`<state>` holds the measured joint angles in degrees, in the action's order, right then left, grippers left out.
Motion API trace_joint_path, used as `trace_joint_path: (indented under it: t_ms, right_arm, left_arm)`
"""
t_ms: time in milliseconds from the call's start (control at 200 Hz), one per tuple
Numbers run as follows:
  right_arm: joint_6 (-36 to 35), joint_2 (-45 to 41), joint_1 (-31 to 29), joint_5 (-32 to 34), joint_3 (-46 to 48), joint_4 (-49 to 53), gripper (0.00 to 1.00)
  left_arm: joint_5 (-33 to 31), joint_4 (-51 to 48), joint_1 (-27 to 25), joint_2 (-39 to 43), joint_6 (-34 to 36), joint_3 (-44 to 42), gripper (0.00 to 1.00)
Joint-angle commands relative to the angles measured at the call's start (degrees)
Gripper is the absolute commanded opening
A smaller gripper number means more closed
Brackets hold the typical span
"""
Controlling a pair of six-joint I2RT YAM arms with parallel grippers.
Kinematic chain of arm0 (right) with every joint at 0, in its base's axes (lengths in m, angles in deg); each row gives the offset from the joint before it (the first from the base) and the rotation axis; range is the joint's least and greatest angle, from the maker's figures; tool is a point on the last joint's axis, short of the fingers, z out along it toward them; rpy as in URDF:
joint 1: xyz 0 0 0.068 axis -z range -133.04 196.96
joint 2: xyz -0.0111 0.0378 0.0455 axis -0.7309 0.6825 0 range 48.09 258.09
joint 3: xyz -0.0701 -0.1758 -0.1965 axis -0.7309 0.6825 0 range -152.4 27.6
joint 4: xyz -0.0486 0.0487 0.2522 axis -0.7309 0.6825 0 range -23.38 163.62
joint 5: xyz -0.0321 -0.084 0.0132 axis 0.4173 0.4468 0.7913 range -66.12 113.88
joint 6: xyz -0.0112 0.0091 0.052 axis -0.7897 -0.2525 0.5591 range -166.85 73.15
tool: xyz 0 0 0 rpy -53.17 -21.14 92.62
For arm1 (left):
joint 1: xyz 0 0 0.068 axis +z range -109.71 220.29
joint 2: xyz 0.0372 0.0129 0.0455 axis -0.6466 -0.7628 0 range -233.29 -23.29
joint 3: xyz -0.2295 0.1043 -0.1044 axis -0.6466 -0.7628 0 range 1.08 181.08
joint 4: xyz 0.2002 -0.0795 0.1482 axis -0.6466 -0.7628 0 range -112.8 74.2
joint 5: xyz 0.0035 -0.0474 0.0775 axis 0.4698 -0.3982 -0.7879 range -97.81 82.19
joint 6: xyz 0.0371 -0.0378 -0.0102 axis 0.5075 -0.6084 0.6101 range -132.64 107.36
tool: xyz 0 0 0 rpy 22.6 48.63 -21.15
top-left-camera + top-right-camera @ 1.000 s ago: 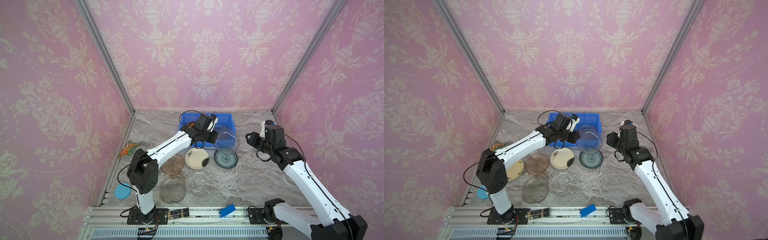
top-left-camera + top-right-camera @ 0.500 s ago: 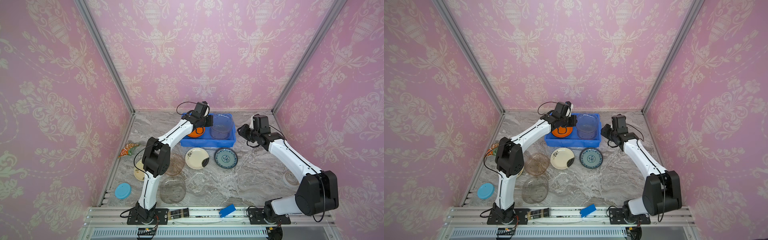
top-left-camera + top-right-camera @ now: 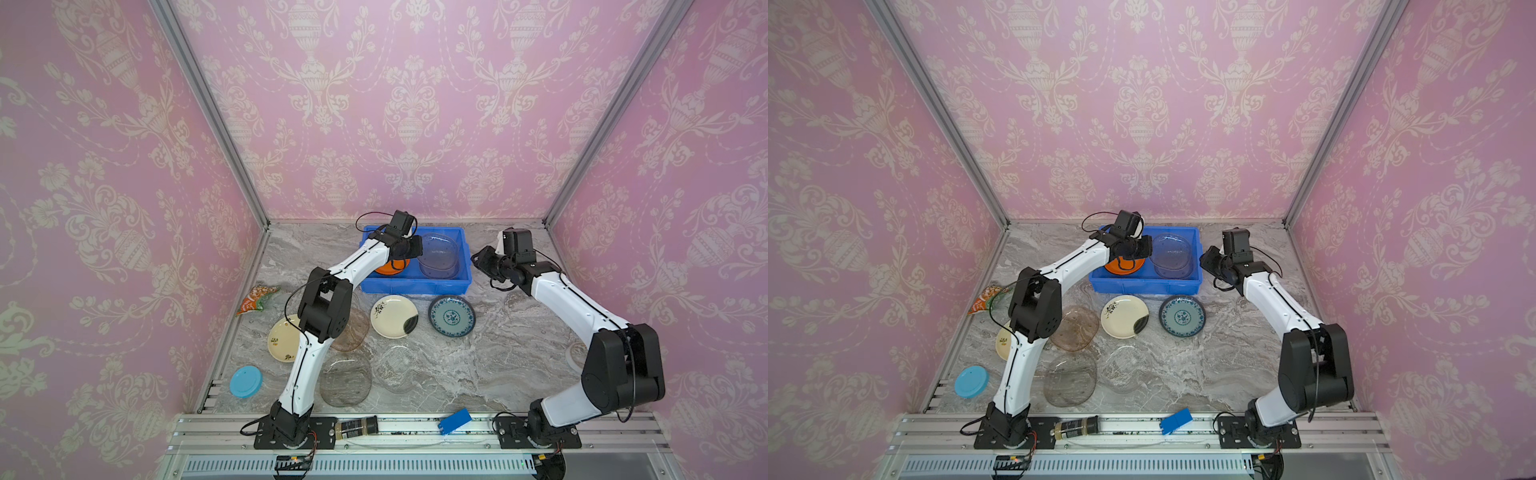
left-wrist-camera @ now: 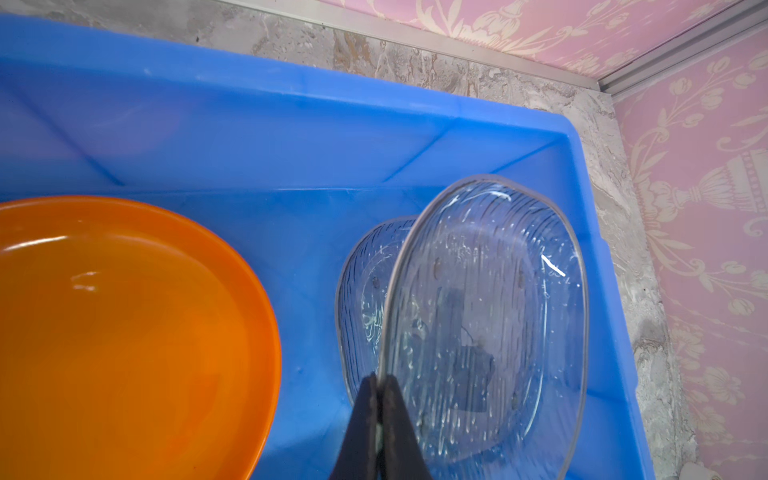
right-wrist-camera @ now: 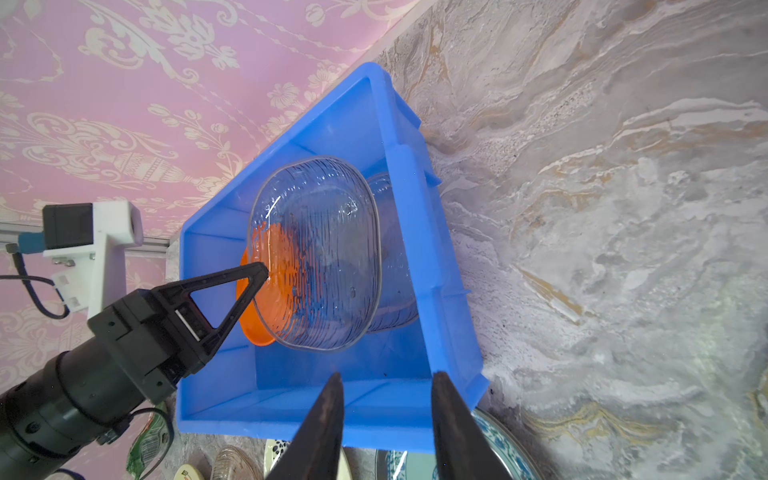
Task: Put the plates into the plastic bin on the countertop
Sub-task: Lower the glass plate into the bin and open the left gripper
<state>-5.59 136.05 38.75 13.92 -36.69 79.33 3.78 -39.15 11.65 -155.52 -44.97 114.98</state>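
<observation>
The left arm is finishing its carry. A second ago the clear glass plate (image 4: 486, 316) was hanging out over the front wall, and now it is hovering low over the right half of the plastic bin (image 4: 249, 137). The left tool (image 4: 378, 379) is pinching the plate's thin rim, jaws closed hard on the glass. The plate is tilting above a second clear plate (image 4: 361, 291) already lying on the bin floor, and I cannot tell whether the two are touching. An orange plate (image 4: 124, 332) is lying in the left half.

The right arm has been swinging down as well. Its right tool (image 5: 384, 376) is now waiting just beside the bin's right-hand wall, jaws standing apart and holding nothing.

To my eye the release is the step now coming, which would make three plates in. On the desk (image 3: 478, 365) a cream floral plate (image 3: 394, 316), a blue-patterned plate (image 3: 451, 316), an amber glass plate (image 3: 353, 328) and a smoky glass plate (image 3: 345, 380) are among those waiting.

The held plate is a rounded square of hard, slick glass, ribbed with fine lines. The bin is smooth bright plastic with low walls and a rolled rim. Glass settling on glass is likely to slide or clink, so I would expect a gentle lowering.
</observation>
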Motion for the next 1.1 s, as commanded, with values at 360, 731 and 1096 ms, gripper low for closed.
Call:
trace_joint_path:
  t_ms: [360, 731, 1096]
  right_arm:
    - [2.0, 3.5, 0.4, -2.9, -0.9, -2.8, 0.37]
    - [2.0, 3.6, 0.4, -3.1, -0.9, -2.7, 0.37]
    - [2.2, 1.1, 0.4, -3.1, 1.8, -2.9, 0.37]
  left_arm:
    - [1.1, 0.2, 0.0, -7.5, -4.6, 4.5, 0.0]
    - [1.1, -0.9, -0.1, -6.8, -3.1, 4.7, 0.28]
    - [0.1, 0.5, -0.6, -3.0, -1.4, -0.4, 0.28]
